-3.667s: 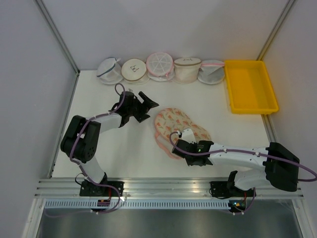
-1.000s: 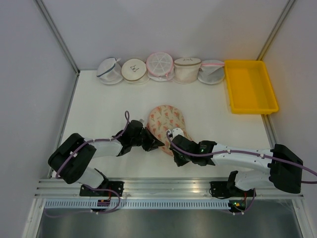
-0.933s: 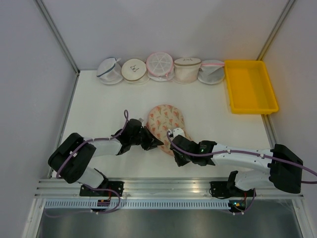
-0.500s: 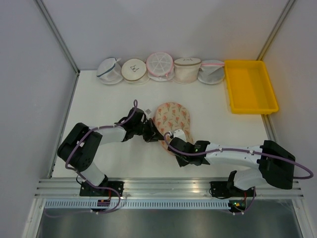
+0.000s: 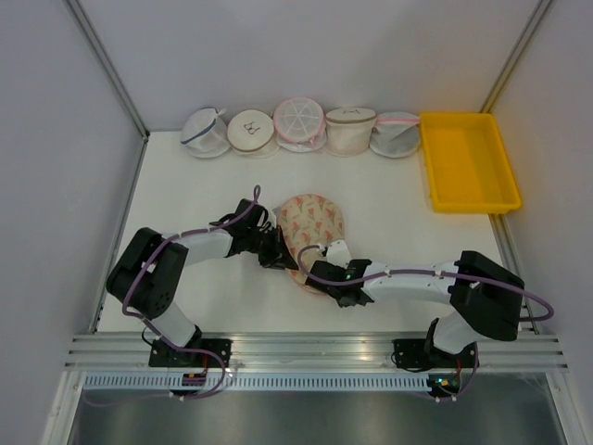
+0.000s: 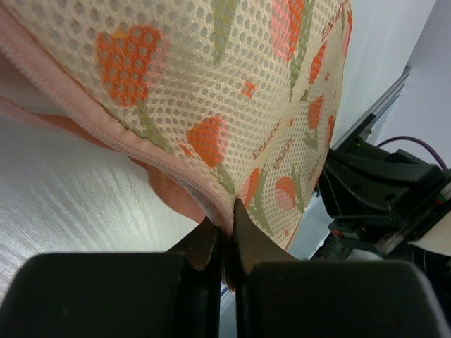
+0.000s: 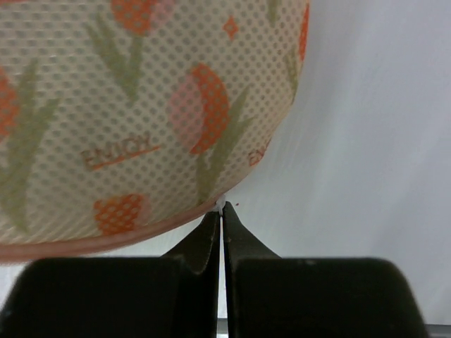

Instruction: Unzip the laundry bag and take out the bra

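Cream printed laundry bag (image 5: 312,221) lies mid-table (image 5: 417,232). The left claw (image 6: 227,236) pinches the pink trim on the bag's left edge, while the right claw (image 7: 221,215), fingers pressed together, touches the bag's near rim. Bare table spreads to the bag's right.

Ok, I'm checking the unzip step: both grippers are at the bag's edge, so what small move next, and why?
Probably the right gripper should pull slowly along the pink trim, toward the left gripper. The left is pinched shut on the laundry bag seam as an anchor; the right is closed on a tiny white tab at the rim, likely the zipper pull; no opening shows.
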You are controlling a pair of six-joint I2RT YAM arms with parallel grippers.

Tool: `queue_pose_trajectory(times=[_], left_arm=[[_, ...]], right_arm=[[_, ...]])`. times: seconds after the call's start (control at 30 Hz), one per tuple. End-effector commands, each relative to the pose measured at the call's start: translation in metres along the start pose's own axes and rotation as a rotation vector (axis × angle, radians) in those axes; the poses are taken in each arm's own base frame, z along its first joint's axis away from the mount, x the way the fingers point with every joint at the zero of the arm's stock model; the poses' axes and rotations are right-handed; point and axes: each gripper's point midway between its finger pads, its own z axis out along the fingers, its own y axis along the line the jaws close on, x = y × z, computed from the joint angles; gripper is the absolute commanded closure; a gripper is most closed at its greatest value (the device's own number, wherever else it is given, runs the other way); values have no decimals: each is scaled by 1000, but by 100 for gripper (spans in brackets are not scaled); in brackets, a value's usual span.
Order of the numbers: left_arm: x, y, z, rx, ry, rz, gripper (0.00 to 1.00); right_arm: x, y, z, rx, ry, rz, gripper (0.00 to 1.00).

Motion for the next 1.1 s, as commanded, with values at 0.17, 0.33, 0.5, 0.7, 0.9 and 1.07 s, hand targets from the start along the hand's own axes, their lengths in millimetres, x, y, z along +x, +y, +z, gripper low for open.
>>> queue_pose_trajectory(times=[0.17,0.33,0.5,0.7,0.9,1.07], left_arm=[[18,-7,-11,68,94,117,98],[23,-8,-14,88,121,133,98],[25,-9,-16,101,131,144,98],[26,-9,-19,105,138,158,98],[29,-9,-20,114,146,165,98],[31,-10,-22,115,144,164,98]], right_arm=[[-14,-25,16,178,-21,12,100],[-24,-37,22,254,-39,11,100],[-35,-47,27,324,-49,4,100],[-55,-64,19,412,-112,57,100],[-64,-75,14,456,-141,71,99],[-63,-80,14,460,-129,83,89]])
